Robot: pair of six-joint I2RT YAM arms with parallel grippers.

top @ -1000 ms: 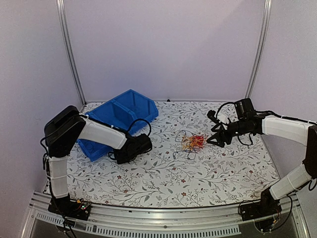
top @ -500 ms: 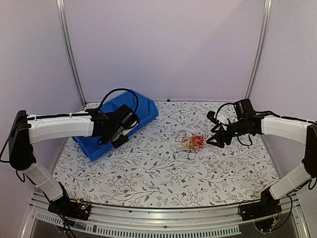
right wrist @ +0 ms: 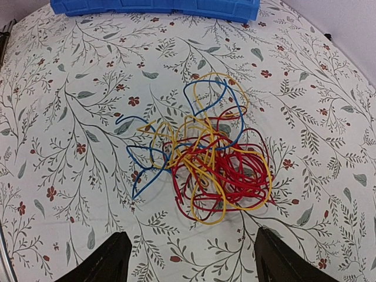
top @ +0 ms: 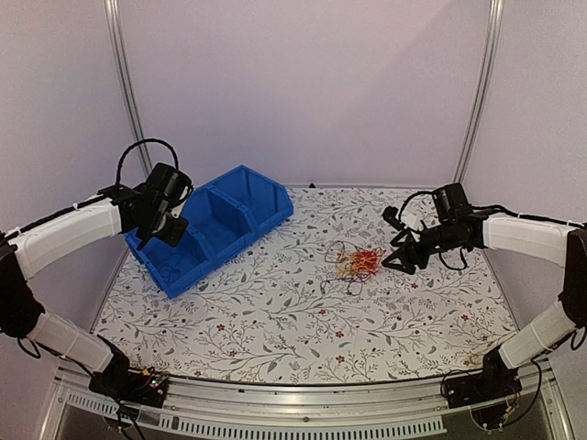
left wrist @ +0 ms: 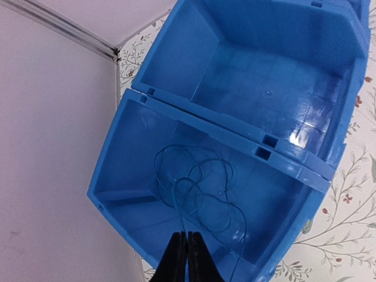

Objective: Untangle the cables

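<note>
My left gripper (top: pixel 154 234) hangs over the near-left end of the blue bin (top: pixel 275 209). The cables (top: pixel 359 262) lie tangled on the table (top: pixel 275 321), and I see my right gripper (top: pixel 396 260) just beside them.

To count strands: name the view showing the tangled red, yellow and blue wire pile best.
Right wrist: the tangled red, yellow and blue wire pile is close, strands distinct. Top external shows a small clump; left wrist misses it.

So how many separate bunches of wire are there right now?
2. A blue wire lies in the blue bin's end compartment, with one strand seemingly pinched in the left hand. A red, yellow and blue tangle lies on the table before the open right hand.
</note>
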